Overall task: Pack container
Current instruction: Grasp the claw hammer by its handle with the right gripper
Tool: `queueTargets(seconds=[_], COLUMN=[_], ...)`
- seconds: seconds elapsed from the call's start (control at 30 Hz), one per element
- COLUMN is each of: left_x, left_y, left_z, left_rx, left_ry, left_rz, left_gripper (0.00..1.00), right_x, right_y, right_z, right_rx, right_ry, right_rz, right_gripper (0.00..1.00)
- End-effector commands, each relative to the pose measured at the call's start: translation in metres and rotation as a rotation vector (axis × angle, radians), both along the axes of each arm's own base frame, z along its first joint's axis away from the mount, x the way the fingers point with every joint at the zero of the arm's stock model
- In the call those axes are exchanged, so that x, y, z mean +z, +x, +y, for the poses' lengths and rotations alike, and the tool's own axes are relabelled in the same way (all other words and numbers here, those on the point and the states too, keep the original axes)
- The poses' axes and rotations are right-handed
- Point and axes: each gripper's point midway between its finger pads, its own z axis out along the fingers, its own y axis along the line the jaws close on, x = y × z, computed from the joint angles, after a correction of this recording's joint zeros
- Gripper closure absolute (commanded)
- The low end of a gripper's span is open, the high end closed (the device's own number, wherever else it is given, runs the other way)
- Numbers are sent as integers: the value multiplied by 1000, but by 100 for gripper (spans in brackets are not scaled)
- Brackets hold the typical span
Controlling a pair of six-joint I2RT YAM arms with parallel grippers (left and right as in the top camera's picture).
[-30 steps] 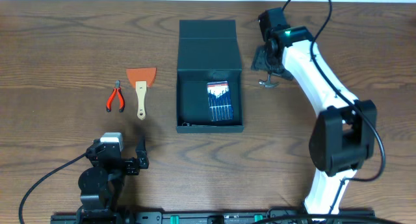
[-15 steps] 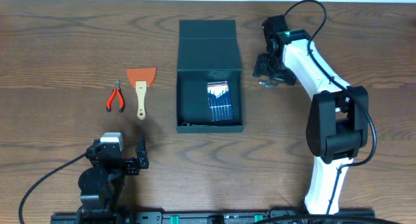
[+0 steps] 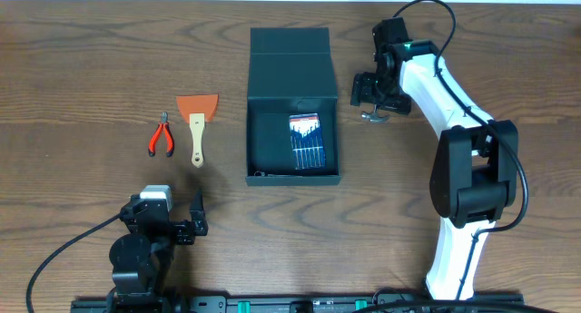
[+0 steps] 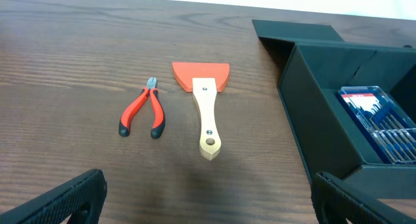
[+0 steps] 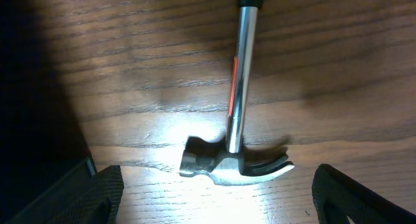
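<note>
Right wrist view: the right pincer (image 5: 218, 201) has its two fingers wide apart and holds nothing; just below it the shiny steel claw hammer with a black grip (image 5: 237, 100) lies flat on the brown wooden table (image 5: 338, 68). A little way off stands the dark green cardboard box (image 3: 270, 145), in the middle of the table with its flap lid open; inside, at one side, lies a flat blue pack of small screwdrivers (image 3: 305, 142). Past the box lie the orange scraper with a pale wooden handle (image 3: 197, 122) and the small red-handled pliers (image 3: 162, 136). The left pincer (image 4: 214, 208) is wide apart too, well back from them. I think two things are packed; three are left, and then the lid.
</note>
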Motion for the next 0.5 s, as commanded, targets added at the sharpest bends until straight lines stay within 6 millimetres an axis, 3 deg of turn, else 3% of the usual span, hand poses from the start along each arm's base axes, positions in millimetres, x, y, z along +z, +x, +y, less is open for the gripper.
queueTargets(seconds=[0.0,0.47], left_x=[-9,-9], left_y=[0,0], left_z=[2,2], left_rx=[11,11], left_ry=[1,1], left_rz=[17,17], left_gripper=[1,1], right_x=[-10,-33], right_y=[-4,-26], right_z=[-10,-13], right_rx=[0,31], right_ry=[3,0], right_rz=[30,93], right_gripper=[13,3])
